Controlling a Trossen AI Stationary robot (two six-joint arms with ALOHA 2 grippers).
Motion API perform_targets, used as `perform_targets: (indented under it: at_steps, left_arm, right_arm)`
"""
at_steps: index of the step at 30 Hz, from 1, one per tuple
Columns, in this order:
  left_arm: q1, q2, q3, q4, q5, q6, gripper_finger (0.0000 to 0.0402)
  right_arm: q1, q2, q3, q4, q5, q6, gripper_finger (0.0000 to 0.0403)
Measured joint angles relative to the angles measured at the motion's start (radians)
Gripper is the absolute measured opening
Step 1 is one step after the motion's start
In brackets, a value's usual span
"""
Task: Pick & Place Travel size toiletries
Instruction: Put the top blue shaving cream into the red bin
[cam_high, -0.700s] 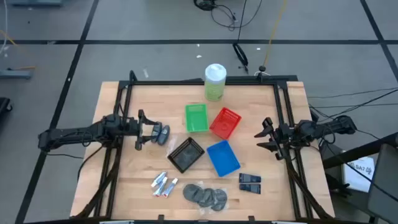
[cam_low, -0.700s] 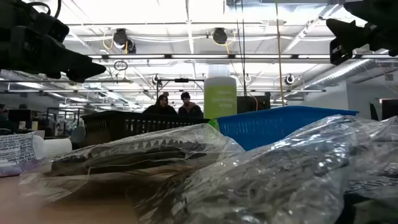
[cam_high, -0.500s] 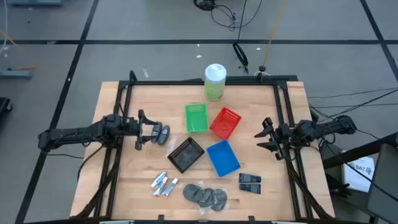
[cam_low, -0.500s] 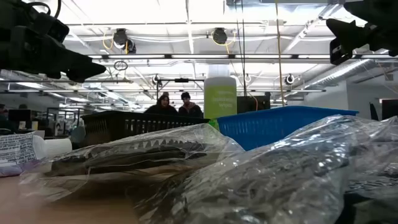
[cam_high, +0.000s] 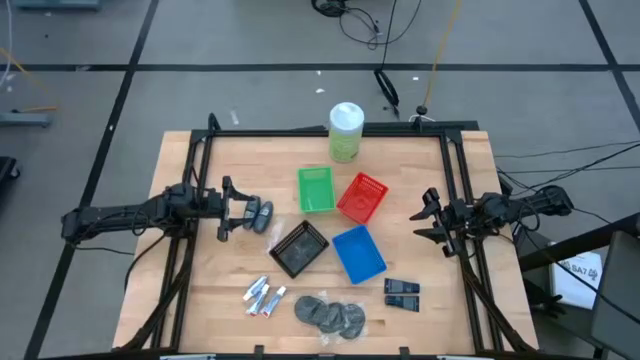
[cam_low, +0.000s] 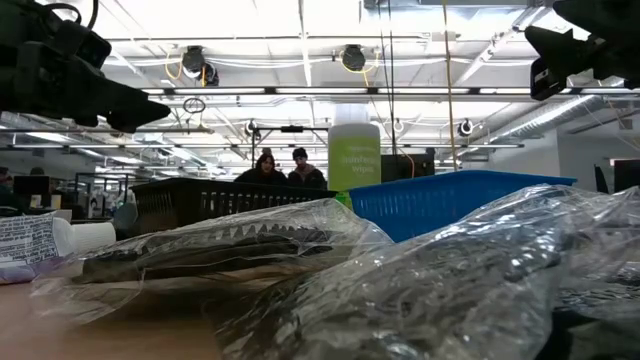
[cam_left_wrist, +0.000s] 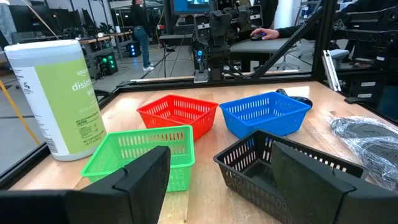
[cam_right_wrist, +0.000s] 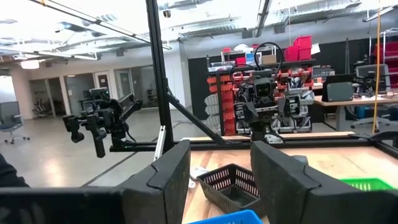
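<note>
Nothing's budged since a moment ago. Left gripper (cam_high: 238, 211) hangs open right beside the two dark grey bottles (cam_high: 260, 214), which lie just off its fingertips toward the trays; right gripper (cam_high: 428, 222), also open, waits well apart.

The trays were green (cam_high: 316, 189), red (cam_high: 361, 197), blue (cam_high: 357, 253) and black (cam_high: 298, 247) mesh — the canister (cam_high: 345, 133) pale green, white-lidded — the discs (cam_high: 329, 314) grey, flat packs (cam_high: 402, 293) navy.

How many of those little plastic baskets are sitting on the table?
4, all mid-table: the green basket nearest the tall canister, the red basket beside it, the blue basket nearer the front edge, and the black basket left of the blue one. None appears hidden.
</note>
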Motion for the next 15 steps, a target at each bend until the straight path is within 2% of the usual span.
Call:
perform_targets:
  at_steps: [4, 9, 12, 15]
  left_arm:
    - [0.000, 0.000, 0.000, 0.000, 0.000, 0.000, 0.0274]
    - [0.000, 0.000, 0.000, 0.000, 0.000, 0.000, 0.0274]
    - [0.000, 0.000, 0.000, 0.000, 0.000, 0.000, 0.0274]
    - [0.000, 0.000, 0.000, 0.000, 0.000, 0.000, 0.0274]
  right_arm:
    - [0.000, 0.000, 0.000, 0.003, 0.008, 0.000, 0.0157]
    - [0.002, 0.029, 0.010, 0.082, 0.129, 0.044, 0.0160]
    - [0.024, 0.099, 0.063, 0.059, 0.129, 0.080, 0.0177]
    - [0.072, 0.230, 0.183, 0.044, 0.131, 0.088, 0.0202]
